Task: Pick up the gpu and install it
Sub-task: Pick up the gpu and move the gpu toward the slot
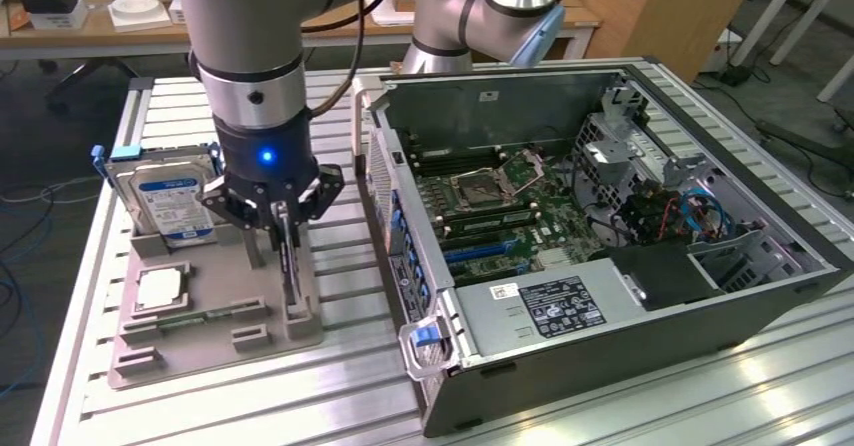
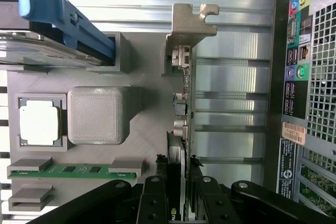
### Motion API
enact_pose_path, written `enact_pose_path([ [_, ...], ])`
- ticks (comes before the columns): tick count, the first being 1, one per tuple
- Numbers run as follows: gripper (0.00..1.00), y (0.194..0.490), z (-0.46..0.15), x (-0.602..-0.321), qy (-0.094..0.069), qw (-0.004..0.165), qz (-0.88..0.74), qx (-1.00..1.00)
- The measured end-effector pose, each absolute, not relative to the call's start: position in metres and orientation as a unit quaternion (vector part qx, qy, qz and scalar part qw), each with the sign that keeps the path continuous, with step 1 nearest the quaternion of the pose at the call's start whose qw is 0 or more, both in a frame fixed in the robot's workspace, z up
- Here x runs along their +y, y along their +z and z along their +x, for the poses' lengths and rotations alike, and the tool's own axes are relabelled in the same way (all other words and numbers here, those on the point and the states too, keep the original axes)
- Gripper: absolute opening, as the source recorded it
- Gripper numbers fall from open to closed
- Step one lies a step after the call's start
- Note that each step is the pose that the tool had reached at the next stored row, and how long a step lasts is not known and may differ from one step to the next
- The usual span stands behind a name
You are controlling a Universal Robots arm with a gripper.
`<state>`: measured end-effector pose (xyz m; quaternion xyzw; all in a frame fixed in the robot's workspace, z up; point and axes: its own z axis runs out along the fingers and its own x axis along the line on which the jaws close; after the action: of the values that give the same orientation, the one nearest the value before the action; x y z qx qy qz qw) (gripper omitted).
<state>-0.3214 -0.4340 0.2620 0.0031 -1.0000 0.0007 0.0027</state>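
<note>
Gripper (image 1: 278, 228): mine, pointing straight down over the grey parts tray (image 1: 260, 341); jaws drawn in to a narrow gap and clamped on the gpu.
Fingers (image 2: 154, 200): in the wrist view, one black finger lies against each flat face of the card, with the card's edge running between them.
Gpu (image 1: 288, 266): thin dark card standing on its long edge in a slot of the tray, at the tray's side nearest the computer case. Its lower end sits down in the slot, and my grip is on its upper part.
Gpu, wrist view (image 2: 181, 145): seen edge-on, with its silver metal bracket at the end away from my fingers.
Hard drive (image 1: 167, 201): silver with a blue-and-white label, in a blue carrier, upright at the far end of the tray; on the exterior view's left of my gripper, apart from the gpu.
Processor chip (image 1: 160, 286): square and pale, lying flat in its own recess in the tray.
Memory stick (image 1: 203, 316): narrow and green, standing on its long edge in a holder just beside the chip.
Raised grey block (image 2: 97, 115): part of the tray, between the chip and the gpu.
Computer case (image 1: 587, 366): dark tower lying on its side with the side panel off, on the exterior view's right of the tray.
Motherboard (image 1: 501, 201): exposed inside the case, with its processor socket showing.
Table (image 1: 747, 396): ribbed aluminium surface carrying the tray and the case.
</note>
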Motion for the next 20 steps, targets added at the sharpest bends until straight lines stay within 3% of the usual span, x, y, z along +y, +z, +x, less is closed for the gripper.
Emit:
enact_pose_path([
  [20,0.26,0.276,-0.322,-0.432,0.001,0.003,0.002,-1.000],
])
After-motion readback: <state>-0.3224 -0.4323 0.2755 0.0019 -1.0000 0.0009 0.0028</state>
